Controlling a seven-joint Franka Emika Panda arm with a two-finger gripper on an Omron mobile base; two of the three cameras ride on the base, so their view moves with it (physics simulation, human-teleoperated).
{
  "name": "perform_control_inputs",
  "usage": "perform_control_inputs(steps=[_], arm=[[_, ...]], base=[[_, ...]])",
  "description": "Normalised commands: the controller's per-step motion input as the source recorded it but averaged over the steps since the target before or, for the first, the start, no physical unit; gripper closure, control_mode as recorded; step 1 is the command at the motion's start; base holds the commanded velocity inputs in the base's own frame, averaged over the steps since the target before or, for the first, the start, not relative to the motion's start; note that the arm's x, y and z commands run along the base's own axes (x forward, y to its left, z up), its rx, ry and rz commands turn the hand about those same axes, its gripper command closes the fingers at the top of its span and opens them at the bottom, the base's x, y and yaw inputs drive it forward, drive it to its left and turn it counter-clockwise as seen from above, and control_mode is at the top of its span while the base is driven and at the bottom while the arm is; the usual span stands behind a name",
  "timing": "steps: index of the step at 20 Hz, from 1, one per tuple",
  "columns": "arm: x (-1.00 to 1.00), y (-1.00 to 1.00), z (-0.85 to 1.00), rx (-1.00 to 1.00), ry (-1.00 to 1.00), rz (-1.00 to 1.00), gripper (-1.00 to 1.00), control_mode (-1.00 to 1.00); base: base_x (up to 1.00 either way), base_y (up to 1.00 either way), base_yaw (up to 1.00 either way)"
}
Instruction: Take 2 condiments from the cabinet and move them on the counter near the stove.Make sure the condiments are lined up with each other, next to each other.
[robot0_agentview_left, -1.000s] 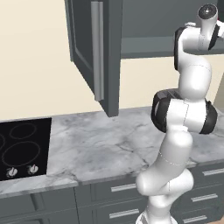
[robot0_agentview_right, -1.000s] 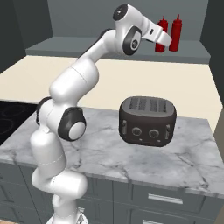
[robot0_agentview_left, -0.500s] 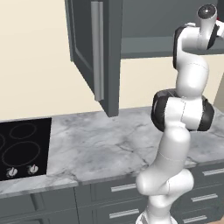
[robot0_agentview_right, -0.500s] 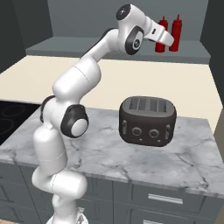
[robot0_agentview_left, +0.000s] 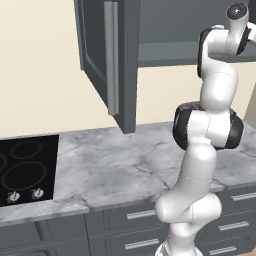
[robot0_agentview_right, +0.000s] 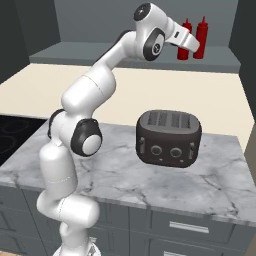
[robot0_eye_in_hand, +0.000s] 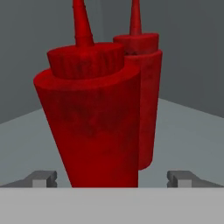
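Two red condiments stand side by side on the grey shelf (robot0_agentview_right: 220, 60) of the open cabinet (robot0_agentview_left: 100, 55). In the hand view the nearer condiment (robot0_eye_in_hand: 96, 127) looms large and partly covers the farther one (robot0_eye_in_hand: 146, 87) behind it to the right. My gripper (robot0_eye_in_hand: 113, 178) is open, its fingertips (robot0_eye_in_hand: 43, 178) wide apart on either side of the nearer bottle's base and not touching it. From the right base view, the gripper (robot0_agentview_right: 192, 48) reaches into the cabinet in front of the left condiment (robot0_agentview_right: 186, 37); the right condiment (robot0_agentview_right: 202, 36) stands free beside it. The stove (robot0_agentview_left: 25, 170) is set into the marble counter (robot0_agentview_left: 125, 165) at the left.
A black toaster (robot0_agentview_right: 169, 137) sits on the counter (robot0_agentview_right: 150, 180) below the cabinet, right of the arm. The cabinet door with its long silver handle (robot0_agentview_left: 111, 55) hangs open over the counter's middle. Grey drawers (robot0_agentview_left: 140, 215) run below the worktop.
The hand has edged slightly farther toward the bottles on the shelf. The jaws have stayed wide open and the bottles have not moved.
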Motion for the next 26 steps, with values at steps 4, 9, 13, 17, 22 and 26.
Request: perform_control_inputs(steps=[4,9,13,17,22,26], arm=[[0.00,0.00,0.00,0.00,0.00,0.00,1.00,-1.00],[0.00,0.00,0.00,0.00,0.00,0.00,1.00,-1.00],[0.00,0.00,0.00,0.00,0.00,0.00,1.00,-1.00],[-0.27,0.03,0.00,0.00,-0.02,0.00,1.00,-1.00],[-0.43,0.26,-0.13,-0.04,-0.09,0.07,1.00,-1.00],[-0.55,0.33,-0.07,-0.03,-0.11,0.12,1.00,-1.00]], base=[[0.00,0.00,0.00],[0.00,0.00,0.00],[0.00,0.00,0.00],[0.00,0.00,0.00],[0.00,0.00,0.00],[0.00,0.00,0.00]])
